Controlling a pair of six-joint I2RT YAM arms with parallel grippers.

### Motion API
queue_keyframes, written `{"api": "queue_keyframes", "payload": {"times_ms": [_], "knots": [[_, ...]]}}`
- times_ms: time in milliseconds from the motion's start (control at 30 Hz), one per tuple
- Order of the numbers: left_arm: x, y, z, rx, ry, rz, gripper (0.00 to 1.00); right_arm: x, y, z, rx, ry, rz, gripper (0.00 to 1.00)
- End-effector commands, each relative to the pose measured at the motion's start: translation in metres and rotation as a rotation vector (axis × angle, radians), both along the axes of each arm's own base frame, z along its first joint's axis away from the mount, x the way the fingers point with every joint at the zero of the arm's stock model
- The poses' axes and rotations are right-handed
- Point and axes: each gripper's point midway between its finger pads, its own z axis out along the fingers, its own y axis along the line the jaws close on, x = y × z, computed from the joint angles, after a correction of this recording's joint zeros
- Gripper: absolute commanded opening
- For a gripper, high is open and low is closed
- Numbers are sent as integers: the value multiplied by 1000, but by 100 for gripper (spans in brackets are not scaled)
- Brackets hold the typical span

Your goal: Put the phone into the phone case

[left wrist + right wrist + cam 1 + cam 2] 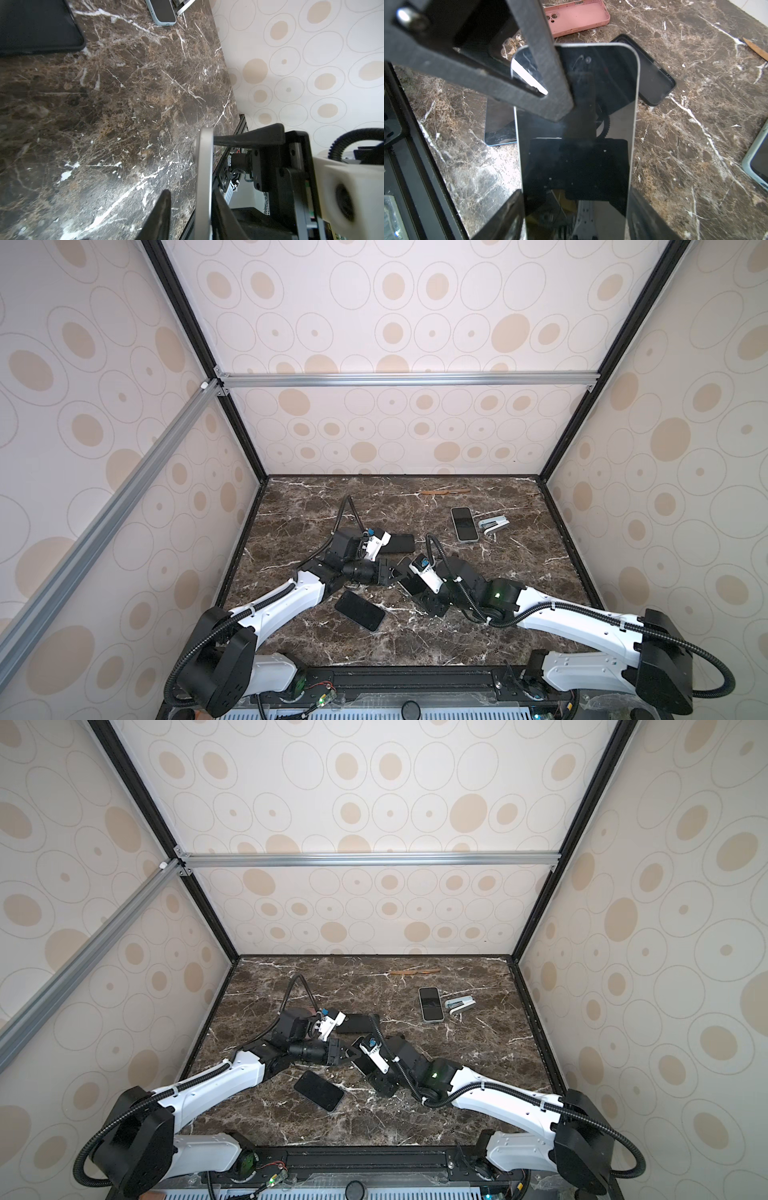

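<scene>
**A:** What lies nearest the front?
**B:** A dark phone (360, 610), flat on the marble table (519, 614).
**A:** And the phone (577, 145) itself?
**B:** Mid-table, held clear of the surface. The right gripper (575, 193) pinches its long edges. The left gripper (191, 191) straddles its top end, with one finger (222, 207) against it and a gap on the other side.
**A:** The cases?
**B:** A black case (397, 543) lies empty just beyond, with a pink case (577, 16) near it. Farther back is a stapler (493, 526).
</scene>
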Motion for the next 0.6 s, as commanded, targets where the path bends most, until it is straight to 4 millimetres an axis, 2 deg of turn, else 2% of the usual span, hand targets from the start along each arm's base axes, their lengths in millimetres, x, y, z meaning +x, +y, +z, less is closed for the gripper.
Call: {"api": "queue_keyframes", "payload": {"times_ms": [0, 200, 300, 400, 567], "knots": [[4, -1, 16, -37, -40, 2, 27, -1, 11, 15, 58, -31, 41, 36], [0, 1, 23, -58, -68, 9, 0, 2, 14, 18, 69, -31, 29, 40], [3, 5, 35, -75, -111, 44, 0, 5, 15, 27, 90, -37, 7, 54], [9, 10, 54, -103, -189, 102, 0, 9, 19, 39, 148, -37, -23, 78], [19, 28, 88, -154, -333, 236, 0, 15, 30, 77, 292, -66, -47, 93]]}}
